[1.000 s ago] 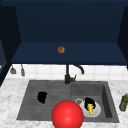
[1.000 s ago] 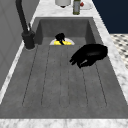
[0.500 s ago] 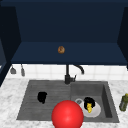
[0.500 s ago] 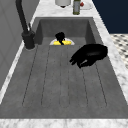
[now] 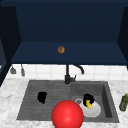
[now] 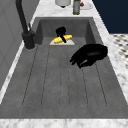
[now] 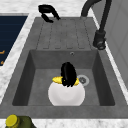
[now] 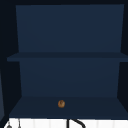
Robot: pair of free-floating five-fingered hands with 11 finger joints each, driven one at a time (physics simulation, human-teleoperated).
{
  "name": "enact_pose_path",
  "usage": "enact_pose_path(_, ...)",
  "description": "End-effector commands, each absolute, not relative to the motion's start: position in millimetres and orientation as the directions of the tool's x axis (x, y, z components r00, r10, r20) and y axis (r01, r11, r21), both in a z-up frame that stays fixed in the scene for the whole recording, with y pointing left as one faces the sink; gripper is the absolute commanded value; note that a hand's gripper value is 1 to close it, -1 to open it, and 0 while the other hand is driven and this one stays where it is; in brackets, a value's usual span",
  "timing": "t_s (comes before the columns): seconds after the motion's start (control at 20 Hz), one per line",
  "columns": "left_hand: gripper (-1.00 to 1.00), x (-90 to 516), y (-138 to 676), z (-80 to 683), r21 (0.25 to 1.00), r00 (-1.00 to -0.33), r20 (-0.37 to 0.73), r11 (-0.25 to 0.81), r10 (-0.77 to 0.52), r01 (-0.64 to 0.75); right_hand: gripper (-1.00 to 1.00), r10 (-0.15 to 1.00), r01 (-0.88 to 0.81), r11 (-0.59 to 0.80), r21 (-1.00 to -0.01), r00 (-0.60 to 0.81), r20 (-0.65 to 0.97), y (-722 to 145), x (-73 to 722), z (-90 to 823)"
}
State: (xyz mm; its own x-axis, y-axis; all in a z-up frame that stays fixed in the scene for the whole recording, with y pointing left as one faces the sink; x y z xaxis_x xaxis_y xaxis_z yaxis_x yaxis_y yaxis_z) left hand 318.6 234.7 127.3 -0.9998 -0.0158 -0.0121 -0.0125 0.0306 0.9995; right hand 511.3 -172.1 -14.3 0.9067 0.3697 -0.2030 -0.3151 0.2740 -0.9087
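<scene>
A yellow item, elongated, is held just above a round white plate (image 7: 66, 96) in the sink's deep basin, the right hand (image 7: 68, 74) curled around it. Left hand (image 6: 90, 55) hovers, fingers loosely bent, over the ribbed grey drainboard (image 6: 50, 82).

**Yellow item above a white plate in the sink basin**

A small yellow item (image 7: 58, 79), elongated and held up, is seen just above a round white plate (image 7: 66, 96) on the floor of the basin. It is covered across its middle by the fingers (image 7: 68, 75) of the right hand (image 5: 88, 98), so that its two ends stick out to either side of them. The plate is found directly beneath the fingers, just beside the drain.
</scene>
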Motion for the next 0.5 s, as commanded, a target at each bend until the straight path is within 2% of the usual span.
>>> enact_pose_path(0.0, 0.0, 318.6, 234.7, 127.3, 0.999, -1.0, -0.012, 0.031, -0.016, -0.013, 1.0, 0.394, -0.299, 0.25, -0.921, 0.9, -0.185, -177.6, 488.4, 13.0)
enact_pose_path(0.45, 0.0, 318.6, 234.7, 127.3, 0.999, -1.0, -0.012, 0.031, -0.016, -0.013, 1.0, 0.456, -0.285, 0.267, -0.921, 0.879, -0.139, -198.9, 448.1, 48.3)
